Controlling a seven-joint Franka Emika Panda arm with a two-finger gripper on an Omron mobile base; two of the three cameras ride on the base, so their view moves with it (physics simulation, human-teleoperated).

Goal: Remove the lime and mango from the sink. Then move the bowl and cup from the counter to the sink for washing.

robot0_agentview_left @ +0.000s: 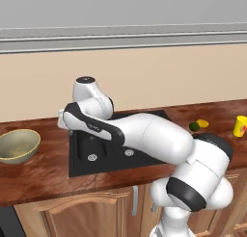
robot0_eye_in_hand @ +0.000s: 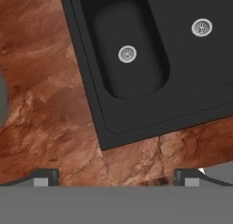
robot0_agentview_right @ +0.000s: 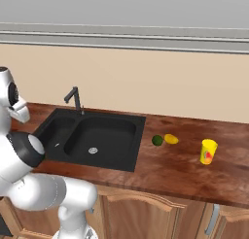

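The bowl (robot0_agentview_left: pixel 18 145) sits upright on the counter (robot0_agentview_right: pixel 175 172), off to the gripper's far side from the sink (robot0_agentview_right: pixel 92 136), and appears to be the next thing to fetch, since the lime (robot0_agentview_right: pixel 157 140) and mango (robot0_agentview_right: pixel 170 139) already lie side by side on the wood beyond the sink's other edge, with the cup (robot0_agentview_right: pixel 208 151) farther out past them. The gripper (robot0_eye_in_hand: pixel 116 176) hangs above the counter just beside the small basin's corner, its jaws spread wide and holding nothing; in the hand view a grey sliver at the edge may be the bowl's rim, though too little shows to be sure. The risk I see is in the grasp: the bowl is wide and rounded, so fingers coming down over its middle would find nothing to pinch, and a bite on the thin rim could let it tip or swing. A descent that clips the rim could skid it along the glossy surface. Carrying it across, a low path might knock it against the sink's edge or the faucet (robot0_agentview_right: pixel 74 99).
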